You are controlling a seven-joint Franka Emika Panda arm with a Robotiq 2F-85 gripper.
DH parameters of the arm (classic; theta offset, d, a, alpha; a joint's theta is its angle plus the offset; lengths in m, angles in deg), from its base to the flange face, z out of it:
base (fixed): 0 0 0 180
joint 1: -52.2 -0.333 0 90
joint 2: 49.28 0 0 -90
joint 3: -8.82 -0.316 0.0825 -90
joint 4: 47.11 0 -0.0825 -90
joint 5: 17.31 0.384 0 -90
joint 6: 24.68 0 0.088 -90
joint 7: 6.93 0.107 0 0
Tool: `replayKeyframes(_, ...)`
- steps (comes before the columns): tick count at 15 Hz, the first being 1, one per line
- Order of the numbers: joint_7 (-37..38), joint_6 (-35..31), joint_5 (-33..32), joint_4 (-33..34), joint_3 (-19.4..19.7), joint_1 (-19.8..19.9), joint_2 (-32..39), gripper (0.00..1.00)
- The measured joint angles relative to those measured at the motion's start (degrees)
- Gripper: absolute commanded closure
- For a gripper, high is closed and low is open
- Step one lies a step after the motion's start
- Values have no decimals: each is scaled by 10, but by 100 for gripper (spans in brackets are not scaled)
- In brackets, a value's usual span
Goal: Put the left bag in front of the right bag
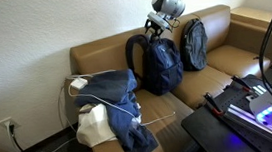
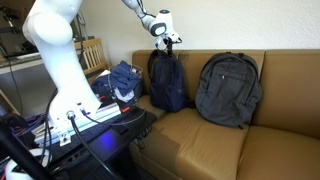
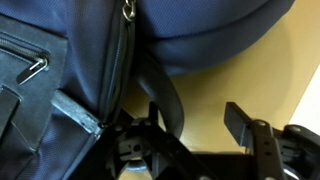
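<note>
The left bag, a bulky navy-black backpack (image 1: pixel 159 66), stands upright on the brown sofa and shows in both exterior views (image 2: pixel 167 84). The right bag, a grey backpack (image 1: pixel 194 43) (image 2: pixel 230 90), leans on the backrest beside it, apart from it. My gripper (image 1: pixel 156 26) (image 2: pixel 165 41) hangs just over the top of the left bag. In the wrist view the gripper (image 3: pixel 195 128) is open. The left bag's navy fabric and zip (image 3: pixel 90 60) fill the upper part, and its black strap (image 3: pixel 160 90) runs down close to one finger. Nothing is clamped.
A heap of blue denim clothes (image 1: pixel 119 103) with white cloth and a cable lies on the sofa's end (image 2: pixel 124 80). The sofa seat (image 2: pixel 200 135) lies in front of both bags. A dark table with equipment (image 1: pixel 245 111) stands before the sofa.
</note>
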State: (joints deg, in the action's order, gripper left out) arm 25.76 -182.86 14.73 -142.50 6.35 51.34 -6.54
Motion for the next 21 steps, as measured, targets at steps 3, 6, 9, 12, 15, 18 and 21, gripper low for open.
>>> replayKeyframes(3, 8, 0, 0, -1, 6, 0, 3, 82)
replayKeyframes(6, 13, 0, 0, -3, 11, 0, 5, 98)
replayKeyframes(9, 23, 10, -13, -6, 18, -2, 5, 99)
replayKeyframes(12, 43, 32, -39, -10, 30, -6, -3, 98)
replayKeyframes(15, 53, 88, -66, -25, 48, -5, -34, 98)
replayKeyframes(18, 24, 139, -70, -74, 51, 15, -93, 98)
replayKeyframes(21, -68, 150, -38, -132, 40, 51, -151, 98)
